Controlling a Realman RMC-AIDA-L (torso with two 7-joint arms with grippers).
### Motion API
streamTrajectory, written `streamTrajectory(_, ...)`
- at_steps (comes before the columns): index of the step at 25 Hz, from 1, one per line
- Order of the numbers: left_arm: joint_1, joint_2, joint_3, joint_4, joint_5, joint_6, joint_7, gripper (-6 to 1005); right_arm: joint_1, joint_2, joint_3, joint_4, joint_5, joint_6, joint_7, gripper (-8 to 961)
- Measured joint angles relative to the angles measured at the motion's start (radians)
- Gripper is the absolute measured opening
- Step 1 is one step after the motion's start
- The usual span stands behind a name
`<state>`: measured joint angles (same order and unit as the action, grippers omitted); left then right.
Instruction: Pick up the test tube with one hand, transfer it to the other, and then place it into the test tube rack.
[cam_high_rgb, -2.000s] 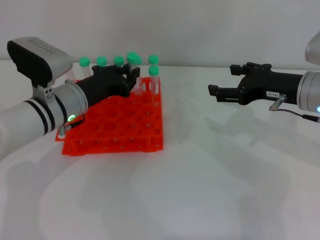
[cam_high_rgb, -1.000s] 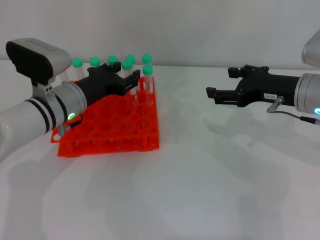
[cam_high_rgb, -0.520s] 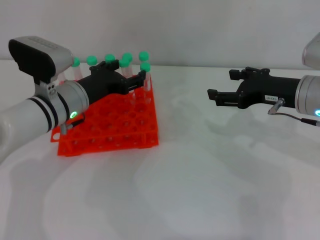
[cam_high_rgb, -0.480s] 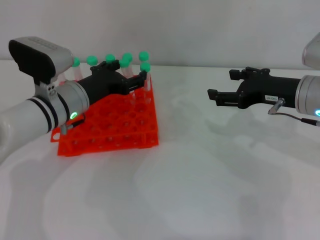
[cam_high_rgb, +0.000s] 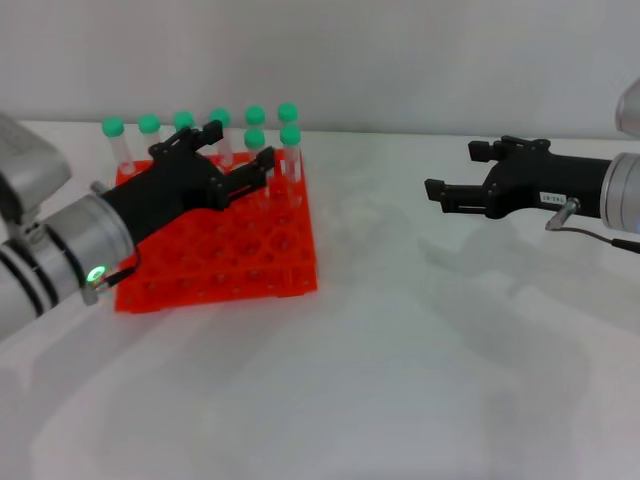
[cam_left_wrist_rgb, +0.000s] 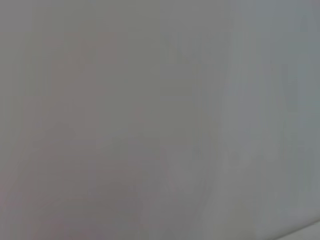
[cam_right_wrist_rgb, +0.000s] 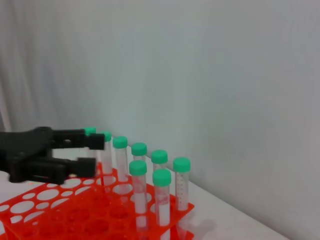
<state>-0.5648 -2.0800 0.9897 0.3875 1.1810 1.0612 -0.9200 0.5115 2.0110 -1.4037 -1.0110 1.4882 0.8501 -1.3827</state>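
The left pincer (cam_high_rgb: 240, 160) hangs spread and empty over the orange rack (cam_high_rgb: 215, 262), apparently because the test tube (cam_high_rgb: 255, 150) already stands upright there among its twins, while the right pincer (cam_high_rgb: 455, 175), also spread, waits well apart above the desk (cam_high_rgb: 400, 380).
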Motion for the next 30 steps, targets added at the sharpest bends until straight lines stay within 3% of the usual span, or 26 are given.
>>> streamTrajectory(8, 0.147, -0.002, 0.002, 0.023, -0.161, 0.190, 0.197, 871, -0.024, 0.000, 0.005, -0.001, -0.002, -0.001, -0.006, 858)
streamTrajectory(17, 0.263, -0.001, -0.004, 0.004, -0.383, 0.205, 0.339, 870, -0.134, 0.004, 0.079, 0.026, 0.122, -0.010, -0.169, 858)
streamTrajectory(24, 0.285, 0.002, -0.005, -0.047, -0.483, 0.192, 0.369, 869, -0.213, 0.002, 0.108, 0.125, 0.339, 0.009, -0.361, 857)
streamTrajectory(30, 0.286, 0.003, -0.010, -0.052, -0.487, 0.188, 0.371, 869, -0.215, 0.001, 0.174, 0.349, 0.592, 0.215, -0.659, 857)
